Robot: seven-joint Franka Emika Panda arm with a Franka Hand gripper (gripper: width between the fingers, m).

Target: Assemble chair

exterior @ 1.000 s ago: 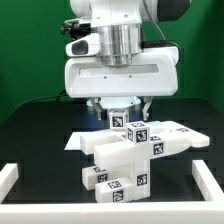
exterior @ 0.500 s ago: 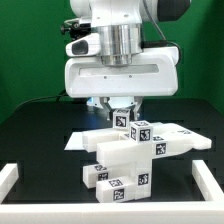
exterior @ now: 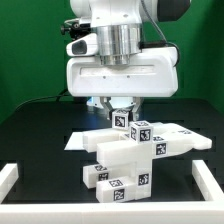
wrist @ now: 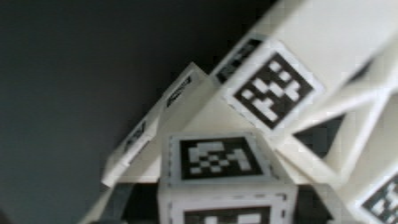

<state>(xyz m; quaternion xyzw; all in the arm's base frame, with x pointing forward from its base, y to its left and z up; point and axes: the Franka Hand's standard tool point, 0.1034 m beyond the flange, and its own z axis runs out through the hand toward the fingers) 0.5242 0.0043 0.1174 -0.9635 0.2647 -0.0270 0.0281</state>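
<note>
The chair [exterior: 125, 162] stands partly built at the table's middle: chunky white blocks and slabs with black-and-white tags. My gripper [exterior: 121, 112] hangs under the big white robot hand, right above the chair's top. It is shut on a small white tagged block [exterior: 121, 119] that touches or nearly touches the chair's top parts. In the wrist view this block [wrist: 222, 165] fills the middle between my jaws, with slanted tagged chair slabs [wrist: 276, 85] beyond it. My fingertips are mostly hidden.
A thin flat white board [exterior: 82, 141] lies behind the chair toward the exterior view's left. A low white border rail [exterior: 10, 180] runs along the table's front and sides. The table is black, with a green backdrop behind it.
The held block has shifted slightly toward the exterior view's right since one second ago. My hand has turned slightly in the last half second.
</note>
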